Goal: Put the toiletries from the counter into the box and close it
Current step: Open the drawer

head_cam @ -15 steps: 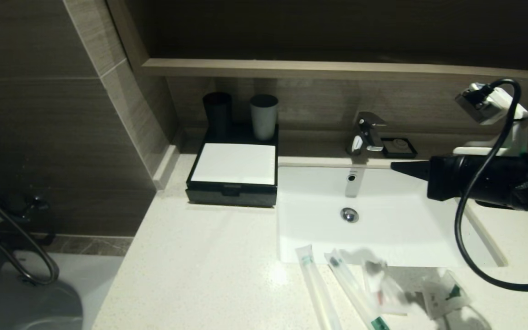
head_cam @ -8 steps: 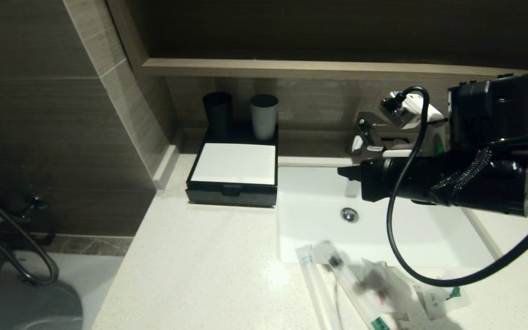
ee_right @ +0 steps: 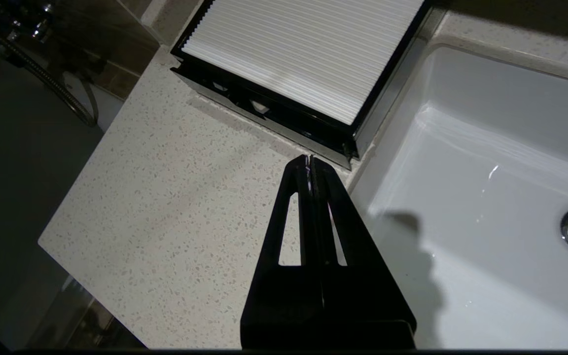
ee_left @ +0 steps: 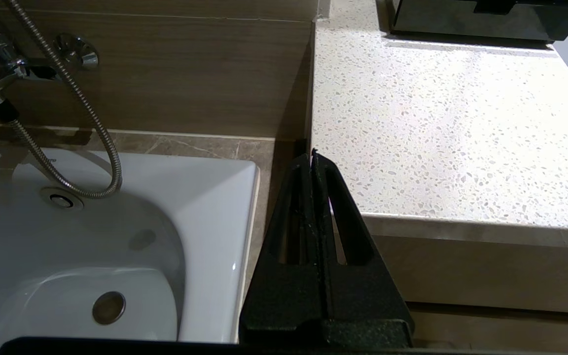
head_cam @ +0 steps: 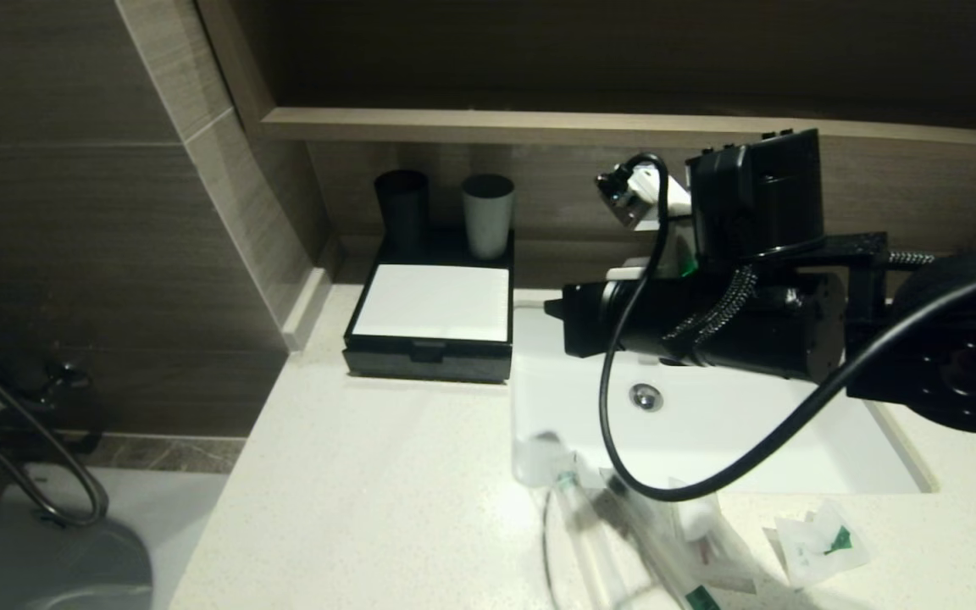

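A black box (head_cam: 429,326) with a white ribbed lid stands shut at the back left of the counter, left of the sink; it also shows in the right wrist view (ee_right: 308,74). Several clear-wrapped toiletries (head_cam: 623,525) lie on the counter's front edge below the sink, with a small packet (head_cam: 818,542) to their right. My right gripper (head_cam: 552,307) is shut and empty, held above the sink's left rim, its tip pointing at the box (ee_right: 309,160). My left gripper (ee_left: 312,155) is shut and empty, low beside the counter's left end, out of the head view.
A white sink (head_cam: 708,424) with a tap fills the counter's right half. A black cup (head_cam: 402,207) and a grey cup (head_cam: 488,213) stand on the back part of the box. A bathtub (ee_left: 91,236) with a shower hose lies left of the counter. A black cable (head_cam: 623,424) hangs from my right arm.
My right arm has swept left across the sink toward the box, its gripper still shut. Its shadow moves over the toiletries. The left arm has not moved.
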You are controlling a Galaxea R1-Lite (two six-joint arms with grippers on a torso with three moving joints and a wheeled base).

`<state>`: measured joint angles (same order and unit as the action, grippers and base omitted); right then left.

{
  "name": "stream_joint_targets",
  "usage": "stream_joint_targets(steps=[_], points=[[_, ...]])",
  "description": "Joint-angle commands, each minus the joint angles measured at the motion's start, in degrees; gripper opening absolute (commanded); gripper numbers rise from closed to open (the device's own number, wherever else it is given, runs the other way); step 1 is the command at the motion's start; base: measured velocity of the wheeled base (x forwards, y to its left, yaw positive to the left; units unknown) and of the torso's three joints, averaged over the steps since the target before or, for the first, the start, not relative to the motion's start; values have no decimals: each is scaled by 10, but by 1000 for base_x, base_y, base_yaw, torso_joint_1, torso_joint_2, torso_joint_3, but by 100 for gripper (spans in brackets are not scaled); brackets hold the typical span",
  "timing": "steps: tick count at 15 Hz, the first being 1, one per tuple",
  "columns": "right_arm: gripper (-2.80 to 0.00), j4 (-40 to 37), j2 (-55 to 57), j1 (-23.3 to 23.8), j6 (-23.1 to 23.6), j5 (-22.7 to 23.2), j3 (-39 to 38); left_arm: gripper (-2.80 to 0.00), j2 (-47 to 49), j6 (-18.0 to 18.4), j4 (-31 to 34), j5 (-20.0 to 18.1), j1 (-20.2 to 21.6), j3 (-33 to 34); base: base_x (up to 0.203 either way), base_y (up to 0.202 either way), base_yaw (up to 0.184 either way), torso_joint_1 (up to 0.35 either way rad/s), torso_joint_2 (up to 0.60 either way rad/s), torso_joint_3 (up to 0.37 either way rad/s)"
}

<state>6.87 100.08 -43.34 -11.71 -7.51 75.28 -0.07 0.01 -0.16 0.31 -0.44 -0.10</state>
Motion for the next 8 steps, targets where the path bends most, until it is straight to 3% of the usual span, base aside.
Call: stream_joint_targets(steps=[1,8], points=[[-280,-1,37,-21,-8,-7,25,-280,0,0,0,0,0,0,0,0,0,0,0,0],[-280,2,107,-36,-17,-28,78,-280,0,0,0,0,0,0,0,0,0,0,0,0]])
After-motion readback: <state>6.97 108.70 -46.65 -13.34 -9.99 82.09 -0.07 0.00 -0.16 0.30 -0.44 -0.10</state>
